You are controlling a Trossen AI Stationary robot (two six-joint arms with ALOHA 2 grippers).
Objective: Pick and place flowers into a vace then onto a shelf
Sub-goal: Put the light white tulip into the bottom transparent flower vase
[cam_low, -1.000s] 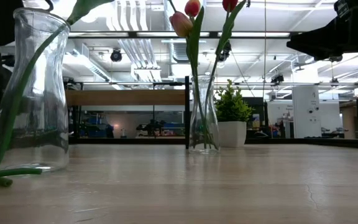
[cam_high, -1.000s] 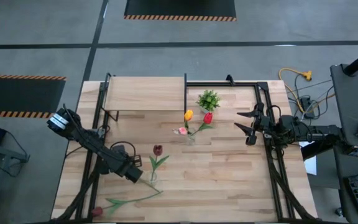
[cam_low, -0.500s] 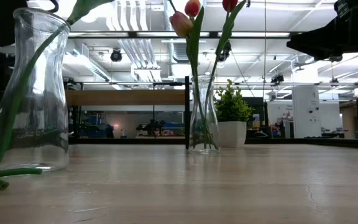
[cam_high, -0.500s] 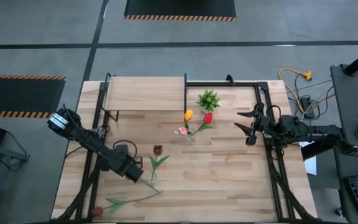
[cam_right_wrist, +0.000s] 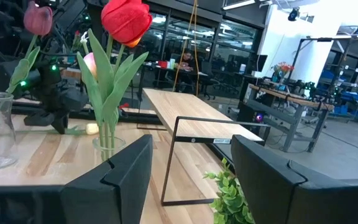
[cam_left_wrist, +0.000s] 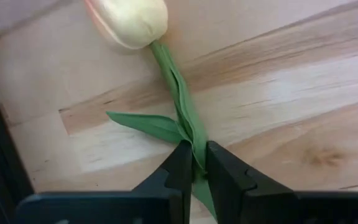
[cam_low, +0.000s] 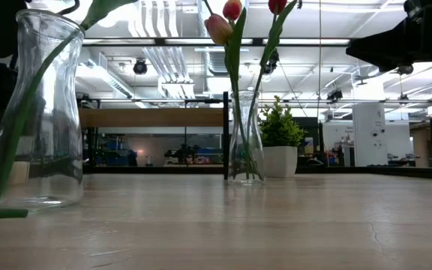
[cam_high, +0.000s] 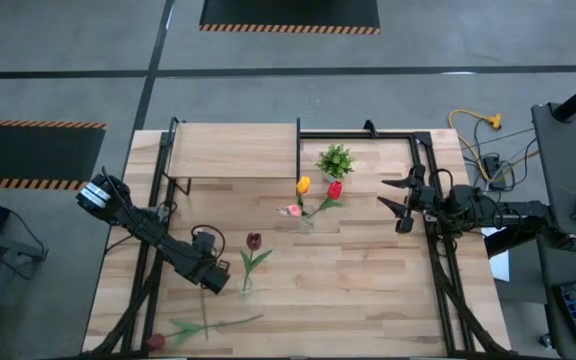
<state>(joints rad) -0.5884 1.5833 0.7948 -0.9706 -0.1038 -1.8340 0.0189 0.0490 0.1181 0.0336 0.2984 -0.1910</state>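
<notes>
Left gripper (cam_left_wrist: 194, 163) sits low over the tabletop (cam_high: 368, 290) near its left front, jaws clamped on the green stem of a cream tulip (cam_left_wrist: 135, 22) lying flat on the wood. Right gripper (cam_high: 396, 203) waits at the right edge, jaws apart. One glass vase (cam_low: 244, 139) holds three tulips (cam_high: 308, 195); a nearer vase (cam_low: 36, 112) holds one dark red tulip (cam_high: 253, 241). Shelf (cam_high: 233, 150) stands at back left.

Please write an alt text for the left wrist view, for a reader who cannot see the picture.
The left gripper is shut on the green stem of a cream tulip, just below a long leaf. The flower lies along the light wooden tabletop, its head pointing away from the camera.
</notes>
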